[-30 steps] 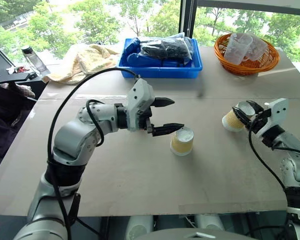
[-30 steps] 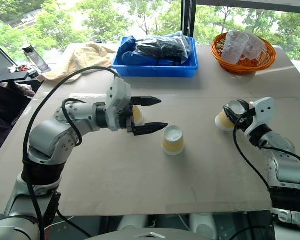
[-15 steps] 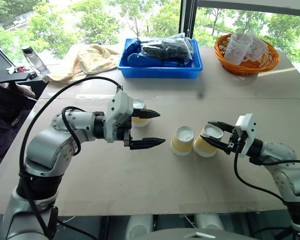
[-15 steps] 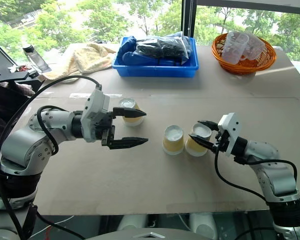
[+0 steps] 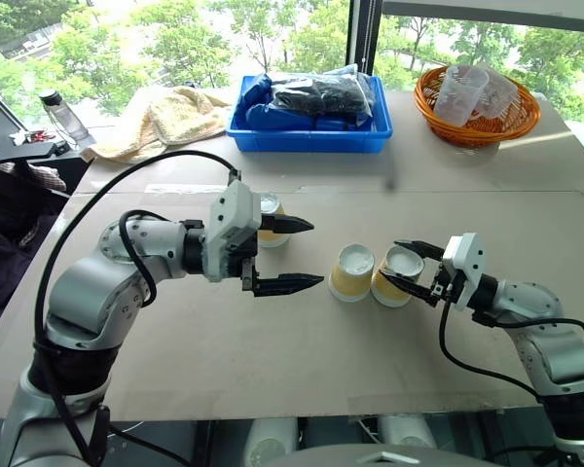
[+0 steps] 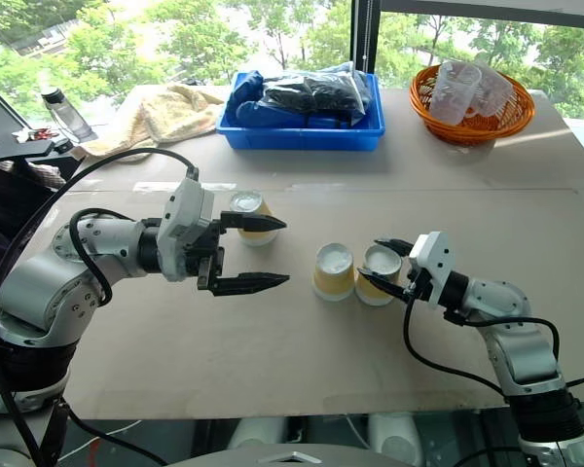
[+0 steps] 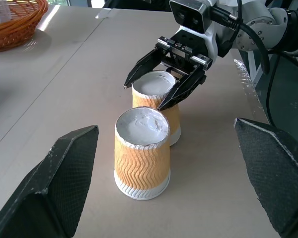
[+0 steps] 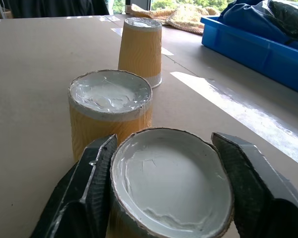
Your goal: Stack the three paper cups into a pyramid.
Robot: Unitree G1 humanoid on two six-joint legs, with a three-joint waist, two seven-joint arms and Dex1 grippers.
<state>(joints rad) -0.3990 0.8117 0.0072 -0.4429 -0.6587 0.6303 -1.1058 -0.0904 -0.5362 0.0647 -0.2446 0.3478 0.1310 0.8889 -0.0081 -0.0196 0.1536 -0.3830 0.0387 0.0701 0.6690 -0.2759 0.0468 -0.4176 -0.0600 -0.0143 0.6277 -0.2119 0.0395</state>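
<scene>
Three paper cups stand upside down on the brown table (image 5: 273, 341), white bases up. The middle cup (image 5: 352, 272) and the right cup (image 5: 401, 263) stand side by side, close together. My right gripper (image 5: 389, 259) is open, its fingers on either side of the right cup's top, close to its rim. The third cup (image 8: 140, 47) stands apart to the left, partly behind a finger of my left gripper (image 5: 316, 253). That gripper hangs wide open and empty, pointing at the middle cup (image 7: 141, 153).
A blue bin (image 5: 311, 138) with dark bags sits at the back centre. An orange basket (image 5: 482, 125) of clear plastic cups is at the back right. A towel (image 5: 161, 117) and a bottle (image 5: 66, 115) lie at the back left.
My right gripper carried its cup left, set it upright beside the middle cup and loosened its fingers. The left gripper drew back to the left, uncovering the third cup.
</scene>
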